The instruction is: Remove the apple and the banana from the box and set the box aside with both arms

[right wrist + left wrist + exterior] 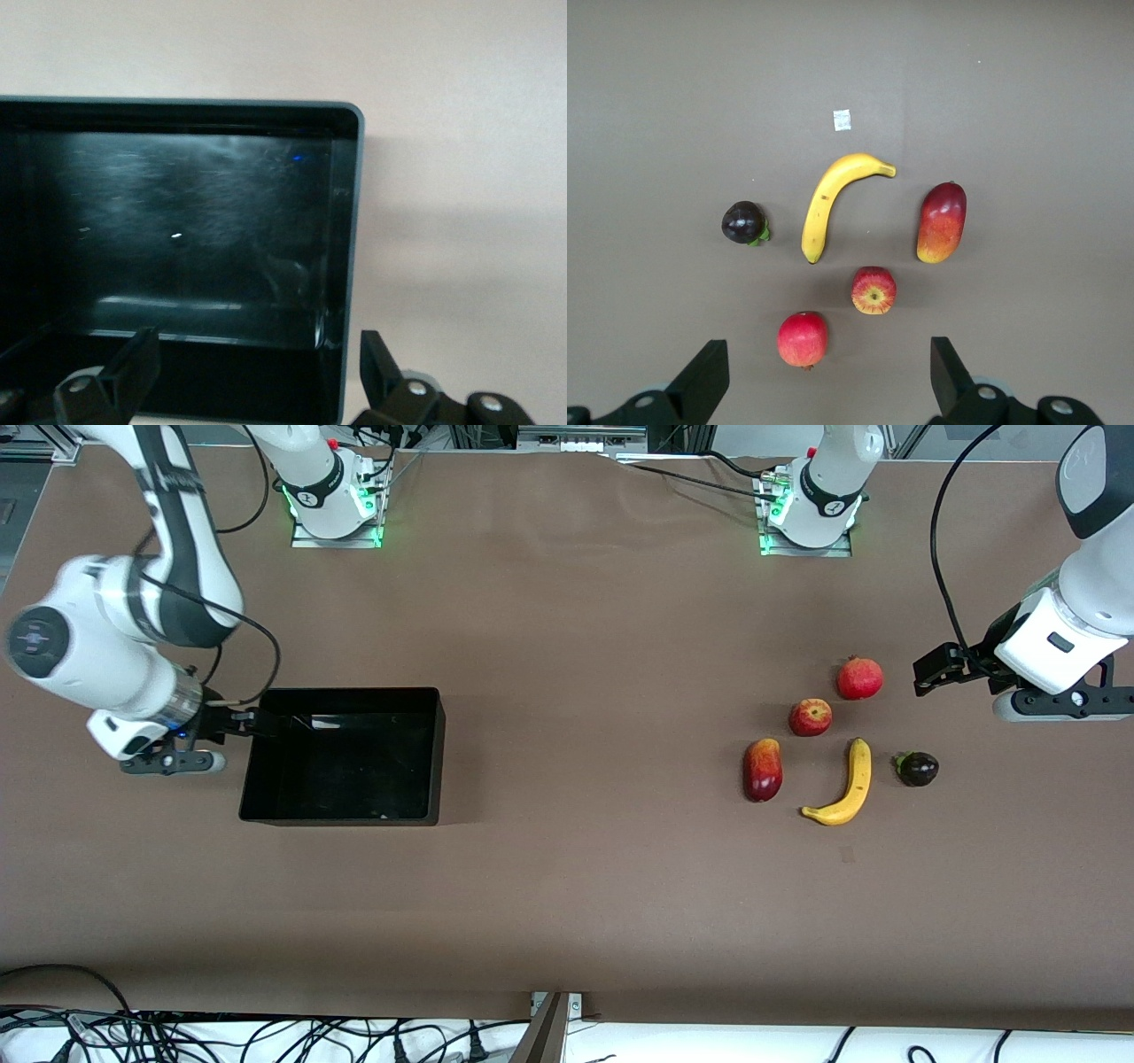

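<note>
Box [425, 753] holds nothing — left gripper [824, 376] and right gripper [252, 372] spread wide, empty.

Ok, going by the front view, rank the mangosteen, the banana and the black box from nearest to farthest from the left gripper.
From the left gripper:
1. Mangosteen, at the left arm's end of the fruit cluster.
2. Banana, beside the mangosteen.
3. Black box, at the right arm's end of the table.
</note>
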